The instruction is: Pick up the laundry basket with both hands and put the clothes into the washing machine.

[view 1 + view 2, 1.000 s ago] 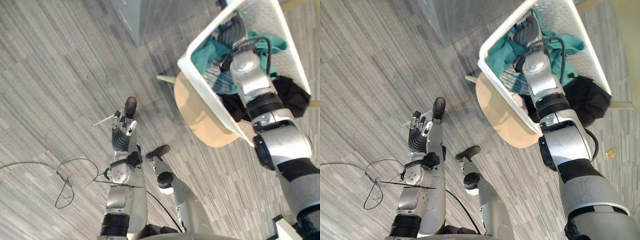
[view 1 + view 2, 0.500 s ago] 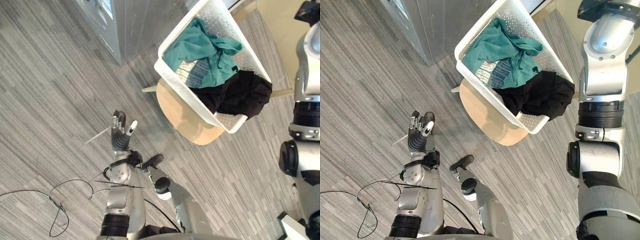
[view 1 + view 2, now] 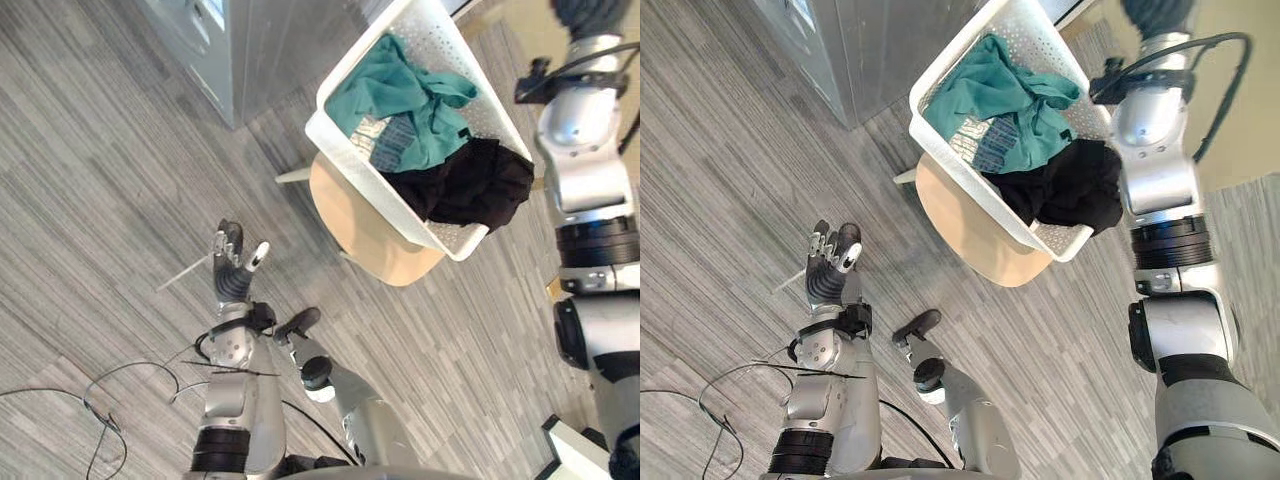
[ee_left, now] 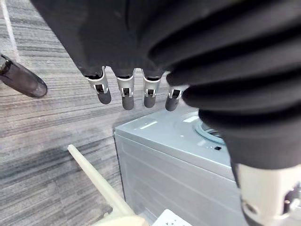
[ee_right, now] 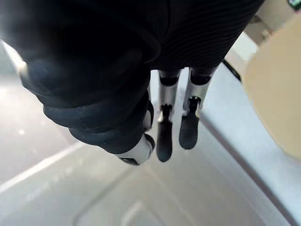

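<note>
White perforated laundry basket (image 3: 365, 170), tilted, rests on a round tan stool (image 3: 370, 235). Inside: teal garment (image 3: 400, 95) uppermost, striped cloth (image 3: 390, 140) beneath, black garment (image 3: 470, 185) draped over rim. Grey washing machine (image 3: 260, 45) just beside.

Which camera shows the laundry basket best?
The left eye view: the laundry basket sits unobstructed on the stool, teal and black clothes inside. In the right eye view the right arm overlaps its far side. The left wrist view catches perhaps one white corner.
</note>
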Motion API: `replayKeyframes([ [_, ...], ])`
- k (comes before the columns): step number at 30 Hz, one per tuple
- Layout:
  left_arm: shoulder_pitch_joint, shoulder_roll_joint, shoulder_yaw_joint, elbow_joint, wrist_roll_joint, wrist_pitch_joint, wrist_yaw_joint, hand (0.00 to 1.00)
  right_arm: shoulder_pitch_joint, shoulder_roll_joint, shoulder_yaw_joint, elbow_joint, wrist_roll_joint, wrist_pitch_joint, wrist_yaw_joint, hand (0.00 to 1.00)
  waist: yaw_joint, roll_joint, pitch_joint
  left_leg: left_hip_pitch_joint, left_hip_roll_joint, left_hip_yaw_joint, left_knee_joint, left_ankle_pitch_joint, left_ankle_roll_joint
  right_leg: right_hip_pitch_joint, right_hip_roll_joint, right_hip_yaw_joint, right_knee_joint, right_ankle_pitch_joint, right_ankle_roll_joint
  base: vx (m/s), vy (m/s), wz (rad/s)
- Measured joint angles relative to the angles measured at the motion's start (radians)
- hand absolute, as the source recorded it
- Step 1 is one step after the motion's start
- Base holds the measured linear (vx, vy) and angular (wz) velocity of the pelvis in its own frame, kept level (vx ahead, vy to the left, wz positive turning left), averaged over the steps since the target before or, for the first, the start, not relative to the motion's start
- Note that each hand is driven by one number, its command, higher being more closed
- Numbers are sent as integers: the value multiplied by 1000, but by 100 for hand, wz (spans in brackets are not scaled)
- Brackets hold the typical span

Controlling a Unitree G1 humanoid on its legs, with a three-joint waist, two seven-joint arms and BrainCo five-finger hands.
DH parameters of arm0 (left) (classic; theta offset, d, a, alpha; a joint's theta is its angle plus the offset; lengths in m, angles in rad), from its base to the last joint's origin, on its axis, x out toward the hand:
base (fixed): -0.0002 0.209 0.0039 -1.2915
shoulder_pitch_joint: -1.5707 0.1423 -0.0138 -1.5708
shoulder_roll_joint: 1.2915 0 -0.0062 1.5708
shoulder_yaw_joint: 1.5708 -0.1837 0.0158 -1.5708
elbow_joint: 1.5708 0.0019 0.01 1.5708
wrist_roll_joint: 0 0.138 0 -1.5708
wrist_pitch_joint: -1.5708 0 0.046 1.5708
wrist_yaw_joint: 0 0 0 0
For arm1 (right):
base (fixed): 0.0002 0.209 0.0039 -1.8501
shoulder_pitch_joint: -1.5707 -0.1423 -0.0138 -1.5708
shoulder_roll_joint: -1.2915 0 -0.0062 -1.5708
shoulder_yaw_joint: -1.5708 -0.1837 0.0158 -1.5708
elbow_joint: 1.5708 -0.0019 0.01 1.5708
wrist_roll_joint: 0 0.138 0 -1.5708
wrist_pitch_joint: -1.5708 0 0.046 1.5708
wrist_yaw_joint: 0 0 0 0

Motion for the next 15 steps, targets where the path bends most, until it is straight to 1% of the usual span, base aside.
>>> replayKeyframes([
  [5,3,-1,38,0,3,2,0,0,-34,80,56,129,15,22,51,0,-1,0,0,-55,1,-32,2,-5,1,-36,9,-29,0,38,30,68,88,3],
  [7,4,0,43,0,3,2,0,0,-37,110,56,171,15,35,62,0,1,0,0,-65,2,-41,2,-3,5,-43,13,-34,0,57,27,104,90,7],
  [8,6,0,46,0,3,2,-1,0,-39,129,57,206,15,40,71,0,1,0,0,-68,2,-47,2,-3,7,-44,14,-41,1,63,32,122,98,8],
  [10,8,-1,61,-1,2,2,-1,0,-47,155,57,257,15,46,73,0,2,0,0,-73,0,-57,2,-3,6,-45,15,-56,3,67,31,148,93,10],
  [15,24,0,63,-17,0,2,-1,0,-77,185,47,359,14,56,89,0,7,0,0,-99,-3,-81,9,-4,6,-57,20,-63,6,67,30,178,109,7],
])
